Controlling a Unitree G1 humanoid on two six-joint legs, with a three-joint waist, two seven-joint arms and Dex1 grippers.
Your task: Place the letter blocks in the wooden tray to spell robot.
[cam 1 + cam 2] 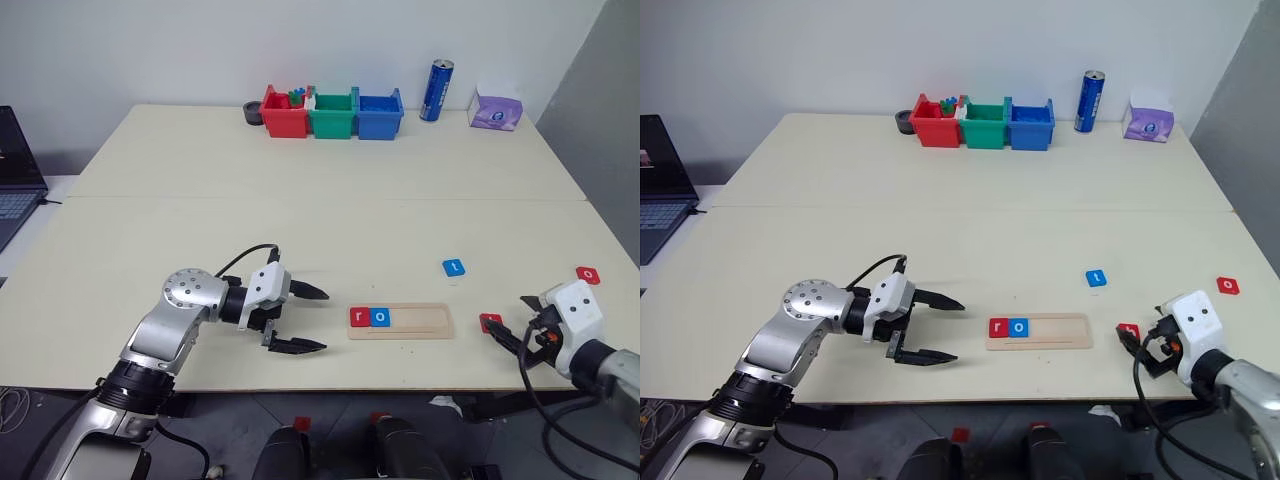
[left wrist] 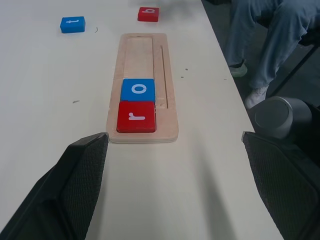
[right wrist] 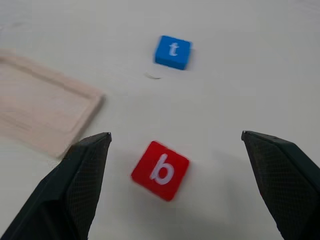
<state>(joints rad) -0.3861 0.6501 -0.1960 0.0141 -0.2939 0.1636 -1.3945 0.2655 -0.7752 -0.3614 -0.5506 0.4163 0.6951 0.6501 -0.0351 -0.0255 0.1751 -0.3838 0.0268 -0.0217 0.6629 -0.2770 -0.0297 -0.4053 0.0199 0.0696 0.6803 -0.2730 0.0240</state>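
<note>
head view: the long pale wooden tray (image 1: 401, 321) holds a red r tile (image 1: 361, 317) and a blue o tile (image 1: 380, 318) at its left end. the left gripper (image 1: 311, 318) hangs released beside it.
right wrist view: the right gripper (image 3: 175, 187) gapes, empty, over a red b tile (image 3: 160, 170); a blue t tile (image 3: 173, 52) lies beyond.

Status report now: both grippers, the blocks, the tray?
Left gripper open, empty, beside wooden tray. Right gripper open over red b block. Tray holds r, o. Blue t, red o loose on table.
</note>
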